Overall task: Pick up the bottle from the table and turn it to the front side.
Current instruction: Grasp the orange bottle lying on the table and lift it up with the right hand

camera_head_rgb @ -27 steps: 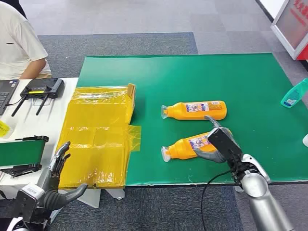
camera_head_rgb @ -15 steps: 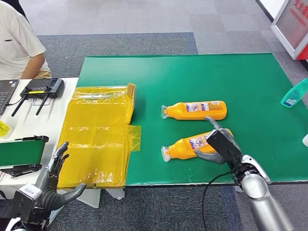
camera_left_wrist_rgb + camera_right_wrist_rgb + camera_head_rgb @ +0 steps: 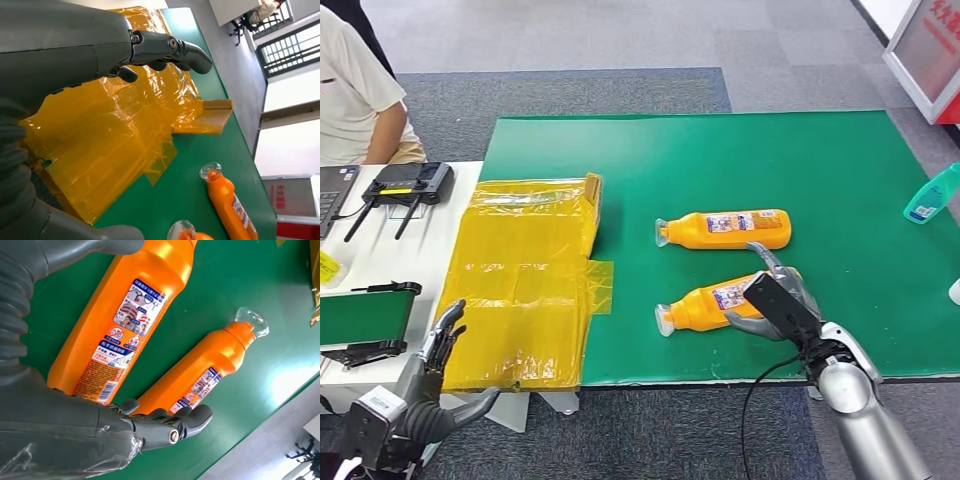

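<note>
The near orange bottle (image 3: 709, 305) lies flat on the green table (image 3: 848, 200). The right hand (image 3: 773, 300) cups its fat end, fingers apart, maybe not squeezing yet. It should close snugly round the middle before lifting.

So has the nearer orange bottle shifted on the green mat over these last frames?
No. The nearer orange bottle lies where it did against the farther bottle and the mat's front edge; the right hand is around its base.
</note>
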